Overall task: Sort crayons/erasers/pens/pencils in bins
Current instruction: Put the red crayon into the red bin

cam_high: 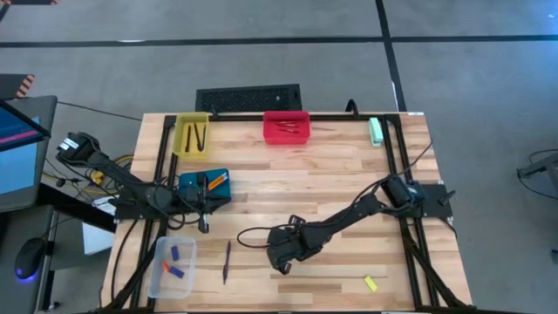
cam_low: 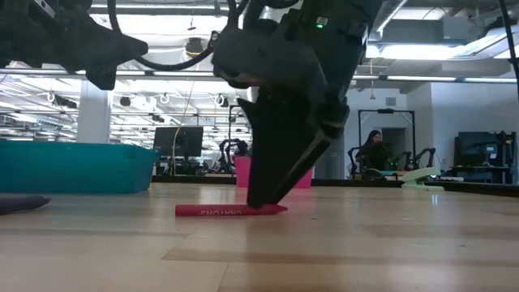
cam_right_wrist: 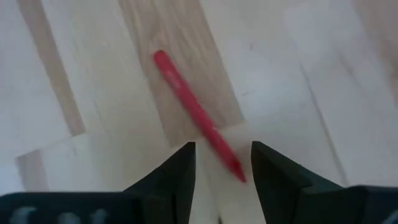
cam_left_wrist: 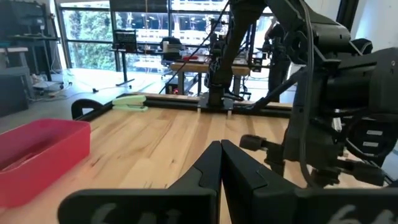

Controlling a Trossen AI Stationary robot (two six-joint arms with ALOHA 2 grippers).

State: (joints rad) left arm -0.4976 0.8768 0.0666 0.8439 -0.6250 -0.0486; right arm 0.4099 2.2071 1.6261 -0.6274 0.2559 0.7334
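Note:
A red crayon (cam_right_wrist: 193,112) lies flat on the wooden table (cam_high: 349,174), seen also in the low view as the crayon (cam_low: 219,211). My right gripper (cam_right_wrist: 221,155) is open and slants down over it. One finger stands on each side of the crayon's one end, tips close to the tabletop (cam_low: 263,199); I cannot tell whether they touch it. My left gripper (cam_left_wrist: 219,165) is shut and empty, level, beside the teal bin (cam_high: 205,186), which holds orange pencils. The yellow bin (cam_high: 192,136) holds dark pens, the red bin (cam_high: 287,126) holds crayons, and the clear bin (cam_high: 172,266) holds erasers.
A purple pen (cam_high: 227,260) lies near the front edge, between the clear bin and my right gripper (cam_high: 281,260). A yellow eraser (cam_high: 370,283) lies at the front right. A pale green object (cam_high: 376,131) sits at the far right corner. A black keyboard (cam_high: 248,98) lies beyond the far edge.

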